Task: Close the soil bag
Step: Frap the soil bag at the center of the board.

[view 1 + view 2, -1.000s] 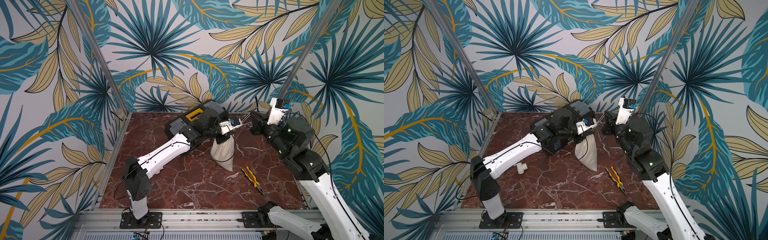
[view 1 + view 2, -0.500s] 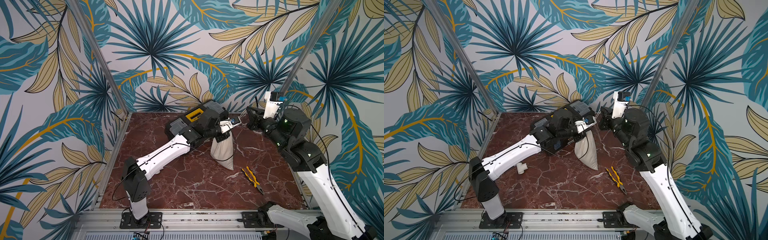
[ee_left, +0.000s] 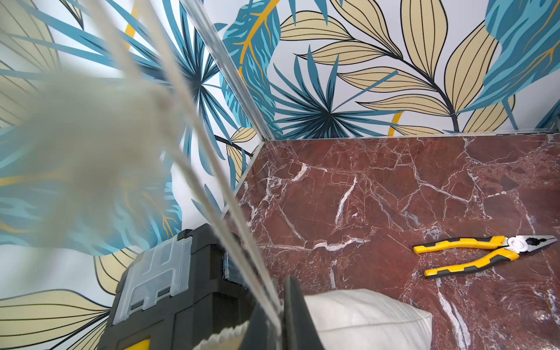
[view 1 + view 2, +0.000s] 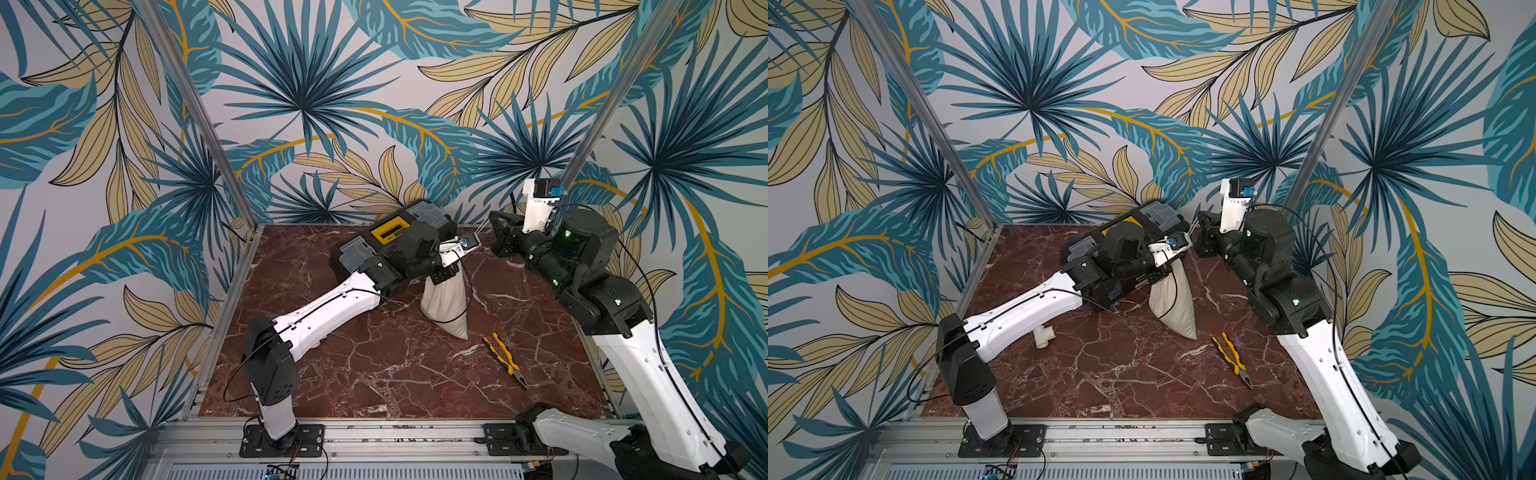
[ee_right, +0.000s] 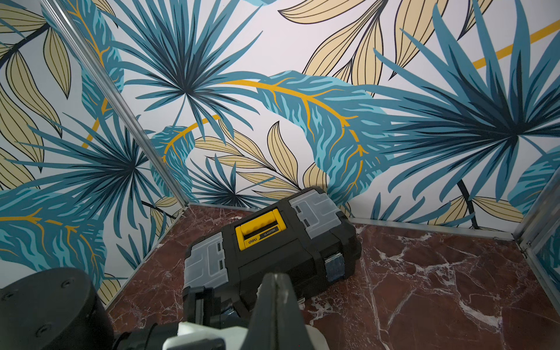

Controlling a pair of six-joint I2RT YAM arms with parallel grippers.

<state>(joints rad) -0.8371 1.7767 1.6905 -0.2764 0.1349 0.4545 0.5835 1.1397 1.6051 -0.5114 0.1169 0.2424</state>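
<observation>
The soil bag (image 4: 444, 305) (image 4: 1174, 305), a cream cloth sack, stands tilted on the marble floor in front of the toolbox, bottom corner pointing forward. My left gripper (image 4: 441, 274) (image 3: 280, 306) is at its gathered neck, shut on the thin white cord (image 3: 212, 169), which runs up past the wrist camera to a blurred frayed tuft. The sack's body (image 3: 363, 318) lies just beyond the fingers. My right gripper (image 4: 493, 217) (image 5: 276, 276) hangs above and to the right of the mouth, shut with a pale sliver of cord between its tips. A taut cord (image 4: 482, 226) leads to it.
A black toolbox (image 4: 395, 237) (image 5: 272, 242) with a yellow handle lies at the back, right behind the bag. Yellow-handled pliers (image 4: 505, 359) (image 3: 472, 254) lie front right of the bag. A white pipe tee (image 4: 1043, 336) sits under the left forearm. Leaf-patterned walls close in three sides.
My right gripper has risen and drawn back toward the rear wall, a little to the left. The left gripper and the bag have hardly moved.
</observation>
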